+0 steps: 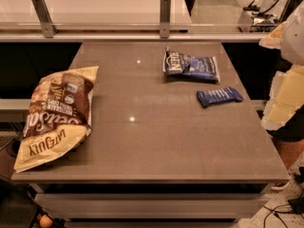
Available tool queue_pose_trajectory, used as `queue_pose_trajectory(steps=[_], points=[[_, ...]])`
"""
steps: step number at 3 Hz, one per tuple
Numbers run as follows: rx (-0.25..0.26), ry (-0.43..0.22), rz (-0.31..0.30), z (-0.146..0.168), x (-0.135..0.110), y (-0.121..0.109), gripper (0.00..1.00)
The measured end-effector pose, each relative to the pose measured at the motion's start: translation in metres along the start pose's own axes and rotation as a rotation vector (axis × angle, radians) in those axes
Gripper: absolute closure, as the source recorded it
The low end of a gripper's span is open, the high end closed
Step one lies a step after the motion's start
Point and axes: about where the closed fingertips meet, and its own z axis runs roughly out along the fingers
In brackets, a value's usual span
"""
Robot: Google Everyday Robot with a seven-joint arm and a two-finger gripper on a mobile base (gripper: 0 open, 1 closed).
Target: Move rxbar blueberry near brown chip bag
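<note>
Approach step pending: the rxbar blueberry [219, 97] lay on the table's [156, 146] right side, well apart from the brown chip bag [56, 115] at left - the gripper was in view at the right edge, wide open, and first had to reach and grasp the bar.

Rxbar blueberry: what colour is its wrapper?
The rxbar blueberry is dark blue with pale lettering, seen in the camera view; the gripper is in sight at the right edge.

Warm, dim amber light, overhead glare spots on the table [156, 141]; gripper at the frame's right edge.
</note>
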Motion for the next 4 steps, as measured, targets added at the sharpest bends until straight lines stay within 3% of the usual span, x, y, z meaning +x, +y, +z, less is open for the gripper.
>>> queue_pose_trajectory(steps=[1, 2, 4], points=[[0.000, 0.000, 0.000, 0.000, 0.000, 0.000, 0.00], [0.001, -0.045, 0.020, 0.004, 0.008, -0.017, 0.00], [0.007, -0.238, 0.113, 0.036, 0.042, -0.068, 0.00]])
